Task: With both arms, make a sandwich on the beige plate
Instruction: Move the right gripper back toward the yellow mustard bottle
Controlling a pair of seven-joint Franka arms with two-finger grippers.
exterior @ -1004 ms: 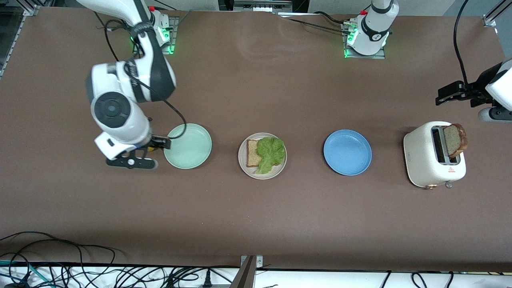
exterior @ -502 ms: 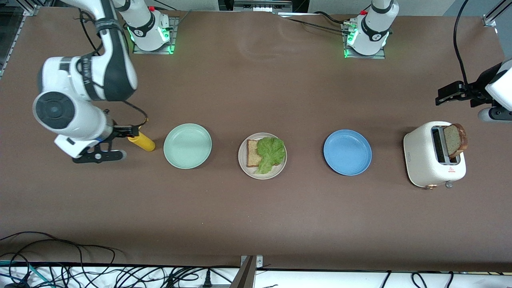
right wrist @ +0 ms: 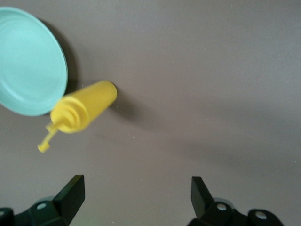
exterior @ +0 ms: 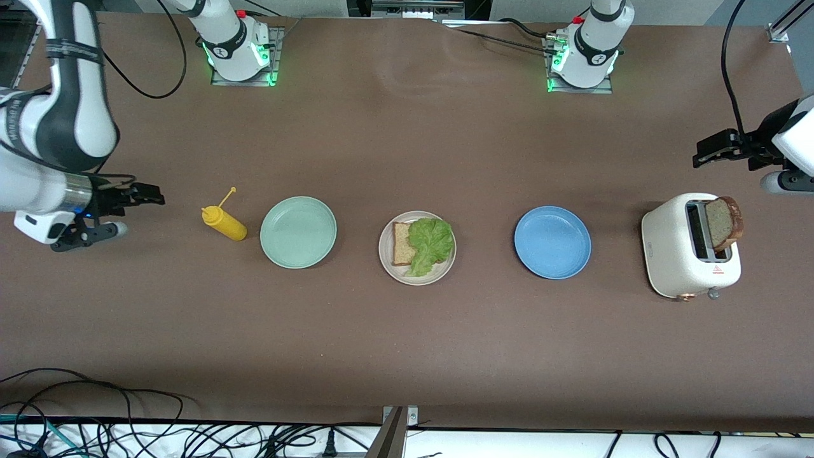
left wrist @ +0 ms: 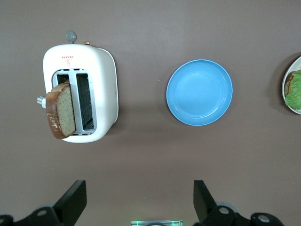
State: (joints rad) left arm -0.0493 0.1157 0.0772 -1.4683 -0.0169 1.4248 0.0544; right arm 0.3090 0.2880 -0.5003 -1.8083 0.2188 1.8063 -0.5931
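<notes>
Right wrist view shows the right gripper [right wrist: 134, 200] with its two black fingers [right wrist: 70, 193] spread wide and nothing between them, over bare brown table [right wrist: 211, 94]. Past the fingertips lies a yellow squeeze bottle [right wrist: 82, 113] with its nozzle cap hanging open, just beside the rim of the mint-green plate [right wrist: 28, 66]. Only this view shows the gap between those fingers; in the front view the right gripper [exterior: 143, 194] appears side-on, over the table at the right arm's end, well apart from the yellow squeeze bottle [exterior: 224, 222].

Left wrist view gives the left gripper [left wrist: 138, 200], fingers likewise set wide apart and holding nothing, above bare table near the white toaster [left wrist: 101, 94]. A browned bread slice [left wrist: 61, 110] stands tilted in one toaster slot, and the blue plate [left wrist: 200, 92] lies empty beside the toaster. At that picture's edge a sliver of the beige plate [left wrist: 288, 101] just shows.

Front view alone takes in the whole row: mint-green plate [exterior: 298, 232], beige plate [exterior: 394, 270] in the middle, blue plate [exterior: 552, 242], white toaster [exterior: 674, 254] at the left arm's end. On the beige plate lies one bread slice [exterior: 400, 243] with a ruffled lettuce leaf [exterior: 430, 245] partly over it, with no second slice on top. The left gripper [exterior: 699, 152] hangs over the table near the toaster.
</notes>
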